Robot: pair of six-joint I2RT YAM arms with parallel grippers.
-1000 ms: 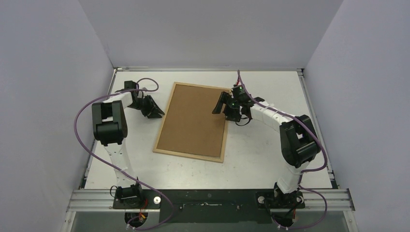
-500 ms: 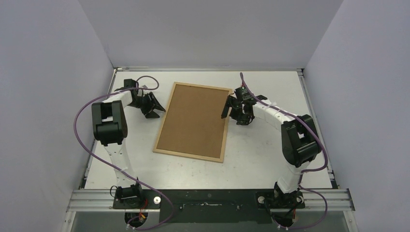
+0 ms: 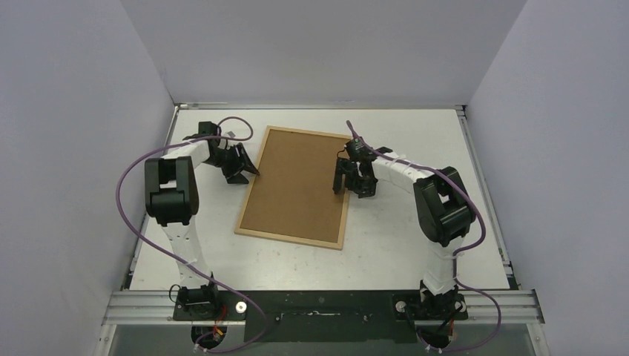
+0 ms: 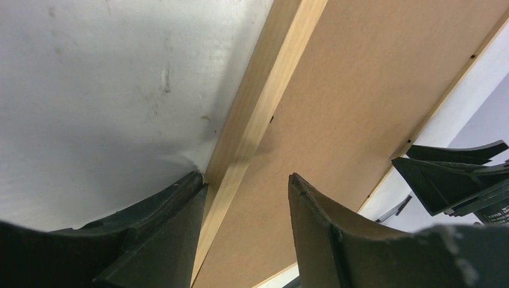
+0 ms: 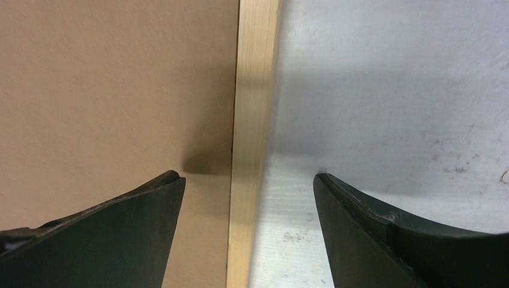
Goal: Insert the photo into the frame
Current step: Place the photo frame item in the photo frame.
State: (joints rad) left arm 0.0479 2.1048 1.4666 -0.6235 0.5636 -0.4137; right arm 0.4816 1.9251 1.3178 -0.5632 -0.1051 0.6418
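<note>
The frame (image 3: pixel 297 185) lies flat in the middle of the table, its brown back board facing up inside a thin light-wood rim. The photo is hidden. My left gripper (image 3: pixel 248 169) is open at the frame's left rim (image 4: pixel 264 102); one finger is down beside the rim's outer side, the other over the board (image 4: pixel 360 102). My right gripper (image 3: pixel 343 178) is open astride the right rim (image 5: pixel 255 90), with one finger over the board and the other over the white table. Neither is closed on anything. The left wrist view shows the right gripper's fingers (image 4: pixel 450 174) across the board.
The white table (image 3: pixel 415 252) is walled by grey panels on the left, right and back. A metal rail (image 3: pixel 319 304) carrying the arm bases runs along the near edge. Purple cables loop over both arms.
The left gripper has moved only slightly right at the frame's left rim and opened wider. The right gripper has swung left and slightly nearer, now straddling the right rim. The frame has not moved.
</note>
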